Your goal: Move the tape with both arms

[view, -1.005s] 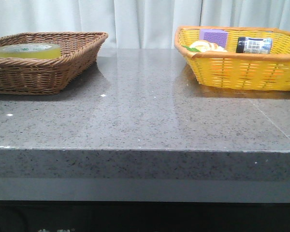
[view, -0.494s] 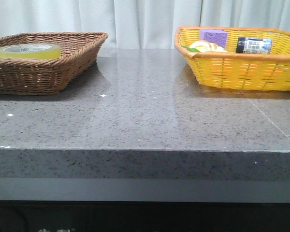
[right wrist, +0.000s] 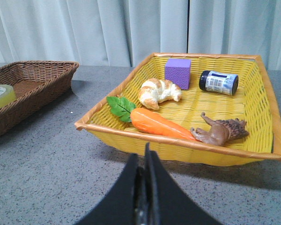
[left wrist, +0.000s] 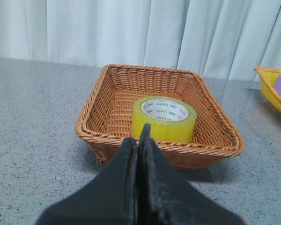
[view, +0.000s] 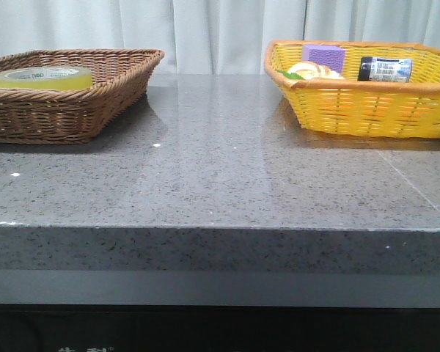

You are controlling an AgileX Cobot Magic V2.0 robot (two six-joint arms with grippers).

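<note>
My wide roll of translucent yellow packing tape (left wrist: 164, 119) lies flat inside the brown wicker basket (left wrist: 113, 97), untouched, while my left gripper (left wrist: 137, 140) and right gripper (right wrist: 145, 161) both sit pinched together, so I judge I must first part the left one and reach in.

Pale pleated curtain (view: 220, 33) behind grey countertop (view: 220, 183)

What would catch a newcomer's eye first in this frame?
The yellow basket on the table's right, crowded with a carrot, croissant, purple block, bottle and toy animal. Then the tape, alone in the brown basket on the left.
</note>
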